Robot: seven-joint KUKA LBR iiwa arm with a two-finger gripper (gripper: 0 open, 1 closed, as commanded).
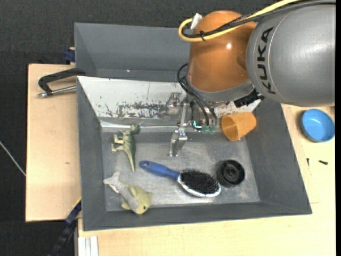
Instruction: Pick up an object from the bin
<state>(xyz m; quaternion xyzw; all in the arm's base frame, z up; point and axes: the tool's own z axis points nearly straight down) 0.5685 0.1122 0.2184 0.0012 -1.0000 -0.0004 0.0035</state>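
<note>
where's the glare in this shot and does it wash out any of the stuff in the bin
Camera view: the bin has a bright band of glare along its back wall, just above the dinosaur; a softer highlight sits on the arm's orange cover. The brush, black ring and cup lie clear of the glare and none is washed out.

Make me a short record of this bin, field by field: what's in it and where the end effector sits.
end effector: over bare floor, mid-bin
nearest things: green dinosaur toy toward the view's left; blue-handled hairbrush nearer the front wall
also inside: orange cup, black round cap, pale fish-like toy
container: grey metal bin
</note>
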